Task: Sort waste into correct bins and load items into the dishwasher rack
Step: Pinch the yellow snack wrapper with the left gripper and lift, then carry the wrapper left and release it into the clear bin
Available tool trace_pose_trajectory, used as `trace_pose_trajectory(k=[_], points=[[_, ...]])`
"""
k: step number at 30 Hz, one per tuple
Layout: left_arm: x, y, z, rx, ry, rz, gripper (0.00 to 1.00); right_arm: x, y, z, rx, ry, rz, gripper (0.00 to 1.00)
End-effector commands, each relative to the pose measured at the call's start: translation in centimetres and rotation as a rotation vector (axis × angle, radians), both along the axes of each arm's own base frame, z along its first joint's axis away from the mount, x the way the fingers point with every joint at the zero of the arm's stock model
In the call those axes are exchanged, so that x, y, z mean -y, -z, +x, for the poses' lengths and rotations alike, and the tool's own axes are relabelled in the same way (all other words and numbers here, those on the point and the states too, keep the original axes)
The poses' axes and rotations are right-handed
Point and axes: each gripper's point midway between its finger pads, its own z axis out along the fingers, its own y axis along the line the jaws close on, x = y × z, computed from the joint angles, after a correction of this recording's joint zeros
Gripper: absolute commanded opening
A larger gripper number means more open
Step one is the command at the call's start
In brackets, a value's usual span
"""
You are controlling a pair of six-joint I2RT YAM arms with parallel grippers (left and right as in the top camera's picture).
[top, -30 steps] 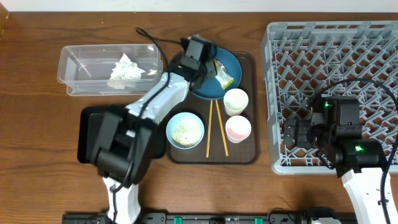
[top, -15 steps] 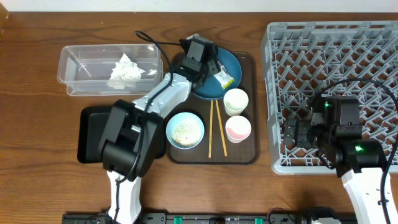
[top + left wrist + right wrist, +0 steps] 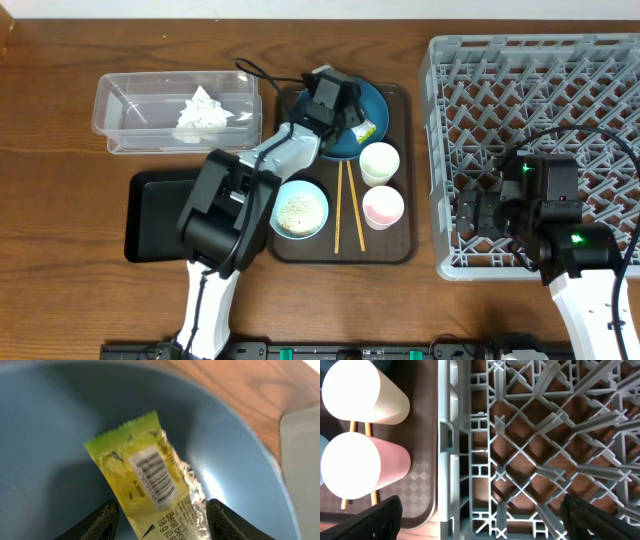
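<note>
The overhead camera sits well above the counter (image 3: 60, 120) and looks straight down, far enough off to take in both arms. The left wrist camera is very near: it looks past the left claw (image 3: 165, 520) into the dark blue dish (image 3: 50, 435), with the yellow-green wrapper (image 3: 145, 475) just ahead of the fingertips (it fills much of that view). The right wrist camera looks straight down from farther off, with the dishwasher rack (image 3: 520, 450) beneath the right claw (image 3: 490, 522) and the cups (image 3: 365, 392) off to one side. The overhead view shares the dish and wrapper with the left wrist view, and the rack's edge and cups with the right.
</note>
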Motion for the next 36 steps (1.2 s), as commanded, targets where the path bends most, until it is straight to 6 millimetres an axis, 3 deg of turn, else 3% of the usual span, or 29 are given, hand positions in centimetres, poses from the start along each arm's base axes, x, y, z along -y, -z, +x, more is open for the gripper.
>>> trace_pose_trajectory(k=[1, 4, 13, 19, 22, 27, 31, 36], points=[[0.1, 1.2, -0.1, -0.015, -0.008, 0.007, 0.59, -0.3, -0.7, 0.4, 0.015, 0.001, 0.010, 0.99], [0.2, 1.2, -0.2, -0.014, -0.006, 0.007, 0.50, -0.3, -0.6, 0.4, 0.014, 0.001, 0.010, 0.99], [0.1, 1.2, -0.2, -0.016, -0.005, 0.009, 0.08, -0.3, -0.5, 0.2, 0.004, 0.001, 0.009, 0.99], [0.0, 0.2, -0.2, -0.002, 0.017, 0.027, 0.06, -0.3, -0.5, 0.2, 0.007, 0.001, 0.010, 0.99], [-0.5, -1.7, -0.3, 0.033, 0.074, 0.079, 0.06, -0.3, -0.6, 0.3, 0.011, 0.001, 0.010, 0.99], [-2.8, -6.4, -1.0, 0.073, 0.136, 0.165, 0.06, -0.3, -0.6, 0.3, 0.011, 0.001, 0.010, 0.99], [-6.1, -11.3, -1.1, 0.114, 0.096, 0.169, 0.06, -0.3, -0.6, 0.3, 0.010, 0.001, 0.010, 0.99], [-11.9, -16.2, -1.3, 0.149, -0.013, 0.162, 0.07, -0.3, -0.5, 0.2, 0.006, 0.001, 0.009, 0.99]])
